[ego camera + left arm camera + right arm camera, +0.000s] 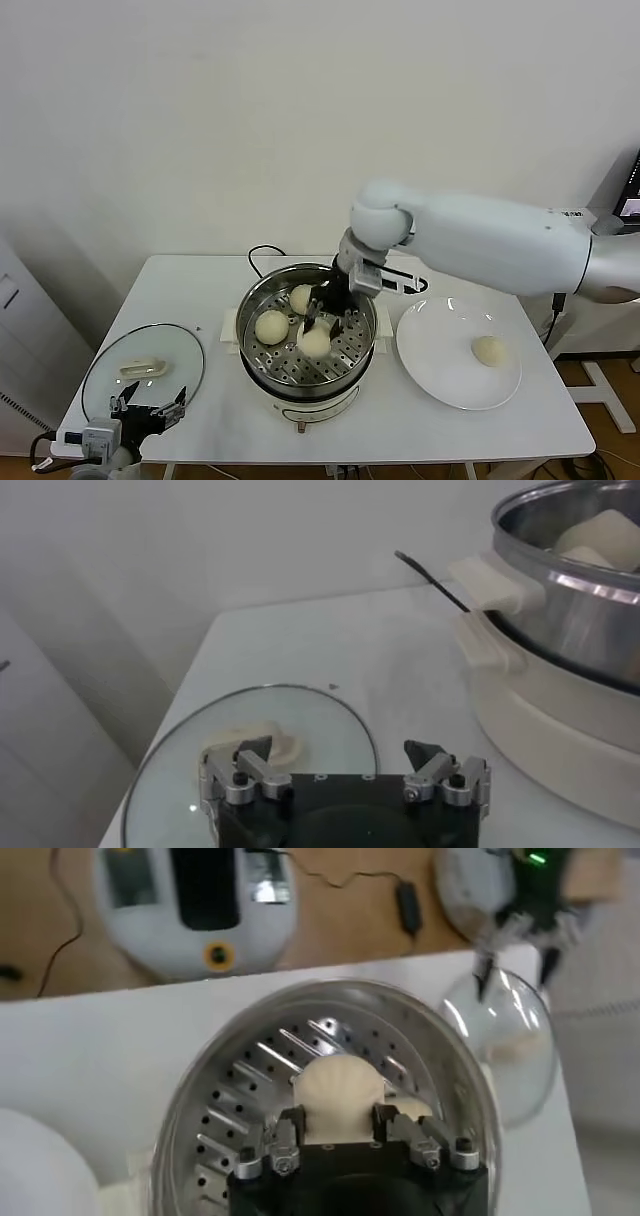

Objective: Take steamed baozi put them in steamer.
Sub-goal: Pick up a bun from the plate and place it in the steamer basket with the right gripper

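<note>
The steamer (246, 312), a shiny steel pot with a perforated floor, stands mid-table. It holds three baozi: one at the back (299, 296), one at the left (271, 326) and one at the front (314, 343). My right gripper (321, 327) reaches down into the pot and is shut on the front baozi, low over the perforated floor. In the right wrist view this baozi (338, 1093) sits between the fingers (288, 1128) inside the steamer (200, 1083). A fourth baozi (488, 350) lies on the white plate (440, 365). My left gripper (150, 411) is open and empty at the table's front left.
The glass lid (110, 375) with its white handle lies flat at the front left, just beyond the left gripper (340, 752); it also shows in the left wrist view (300, 710). A black cord (262, 252) runs behind the steamer. The wall stands behind the table.
</note>
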